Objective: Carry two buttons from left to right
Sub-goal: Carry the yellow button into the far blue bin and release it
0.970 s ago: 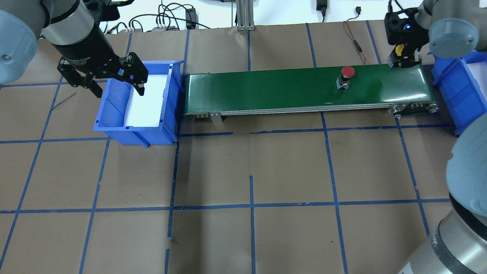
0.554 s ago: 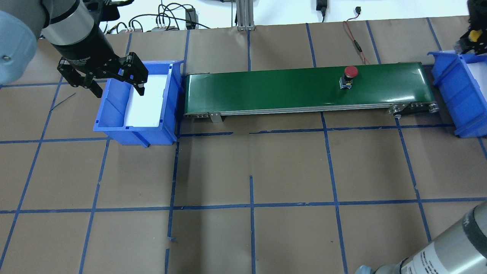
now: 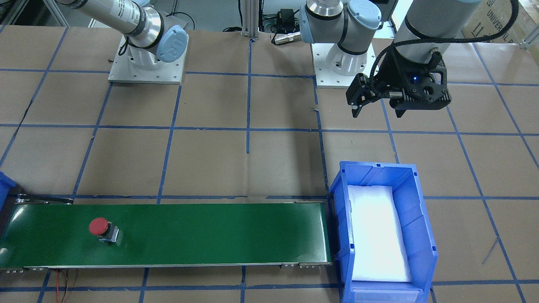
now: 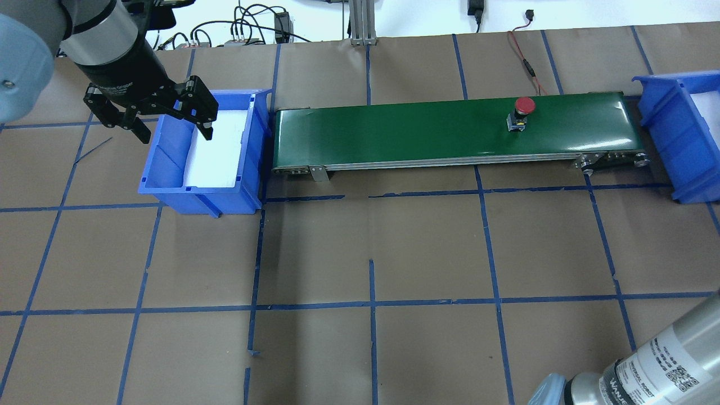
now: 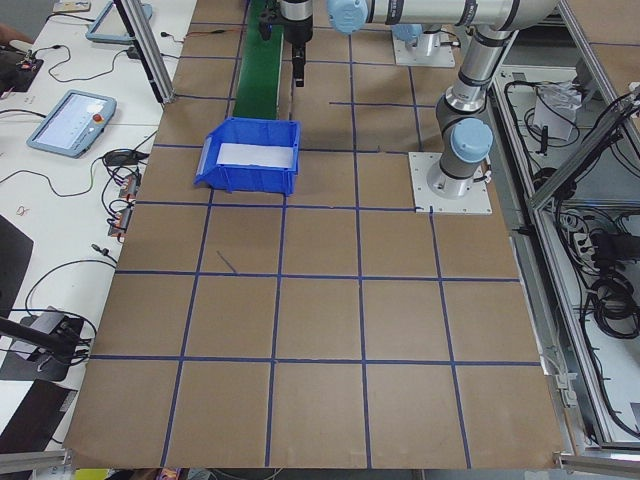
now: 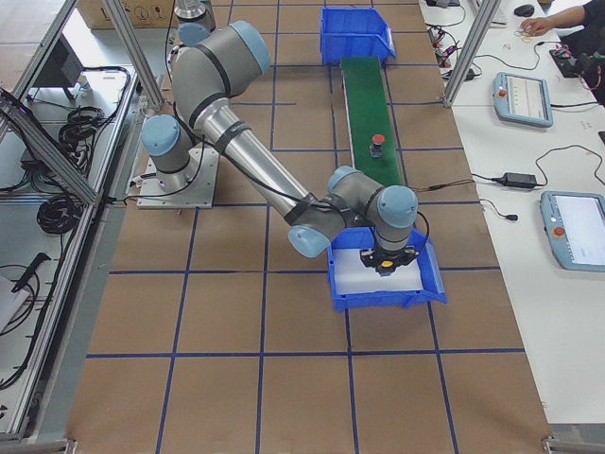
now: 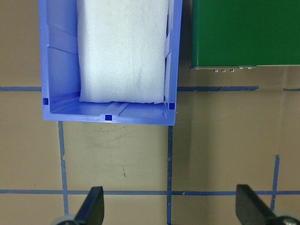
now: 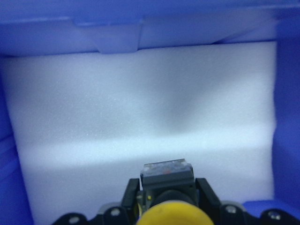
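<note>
2 buttons are seen, each with a round cap on a dark base. The red-capped button (image 4: 521,111) is stood upright on the green conveyor belt (image 4: 394,132), near its right end. The yellow-capped button (image 8: 168,187) is held beyond that end, clamped in the right gripper (image 8: 167,197).

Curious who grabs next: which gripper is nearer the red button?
Right. The right gripper, gripping the yellow button, hangs over the bin nearest the red button; the left gripper is beyond the far end of the belt.

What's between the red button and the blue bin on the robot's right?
Just bare green conveyor belt runs from the red button to the blue bin, overhead view.
</note>
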